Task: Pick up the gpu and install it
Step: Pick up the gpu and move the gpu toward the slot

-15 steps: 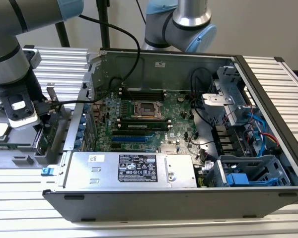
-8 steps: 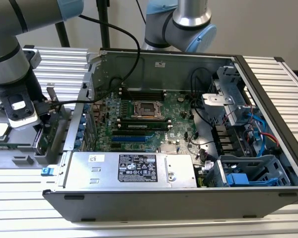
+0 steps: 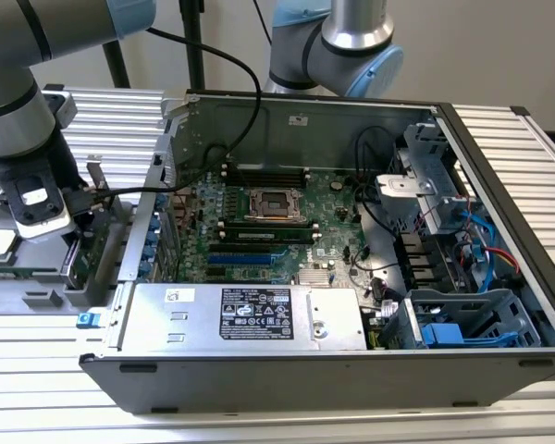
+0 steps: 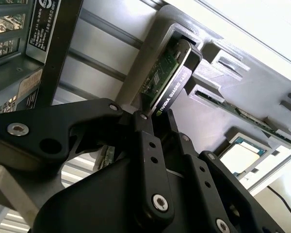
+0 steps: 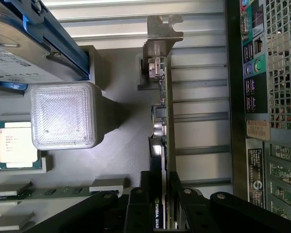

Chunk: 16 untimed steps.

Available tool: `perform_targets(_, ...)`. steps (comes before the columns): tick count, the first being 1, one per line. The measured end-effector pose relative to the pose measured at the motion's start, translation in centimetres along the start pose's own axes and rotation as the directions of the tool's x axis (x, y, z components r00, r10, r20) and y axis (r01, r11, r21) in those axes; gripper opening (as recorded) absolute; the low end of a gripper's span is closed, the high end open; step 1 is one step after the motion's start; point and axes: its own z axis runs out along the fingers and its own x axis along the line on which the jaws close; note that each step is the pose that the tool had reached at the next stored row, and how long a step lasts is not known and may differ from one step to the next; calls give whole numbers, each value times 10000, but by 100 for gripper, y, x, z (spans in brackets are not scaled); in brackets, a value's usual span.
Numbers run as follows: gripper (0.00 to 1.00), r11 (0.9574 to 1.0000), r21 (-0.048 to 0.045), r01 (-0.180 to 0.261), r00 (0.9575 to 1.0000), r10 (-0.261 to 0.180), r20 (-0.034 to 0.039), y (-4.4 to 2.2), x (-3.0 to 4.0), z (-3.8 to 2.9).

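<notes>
While the gpu (image 5: pixel 161 121) stands on edge in a slot of the grey holder (image 5: pixel 121 150), the tool (image 5: pixel 160 199) straddles the middle of its free long edge. One black finger (image 5: pixel 138 213) lies against the black cooler face and the other against the green board face, so the card looks pinched between them. In the second wrist view the gpu (image 4: pixel 167 82) runs away from the tool (image 4: pixel 155 119), and its far end sits down in the holder's (image 4: pixel 208 116) slot. The silver end bracket (image 5: pixel 162 34) stands at one end, away from the fingers.

A hard drive with blue rails (image 5: pixel 24 43) and a processor chip (image 5: pixel 18 145) rest in the same holder, beside the card but apart from it.

In the exterior view the holder sits on the ribbed tabletop (image 3: pixel 120 120), to the exterior view's left of the open computer case (image 3: pixel 351 370). The motherboard (image 3: pixel 268 217) lies inside that case, well apart from the card.
</notes>
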Motion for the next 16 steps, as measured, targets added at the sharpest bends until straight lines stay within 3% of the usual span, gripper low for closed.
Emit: perform_targets(16,0,10000,0,0,10000,0,1,0,0,2)
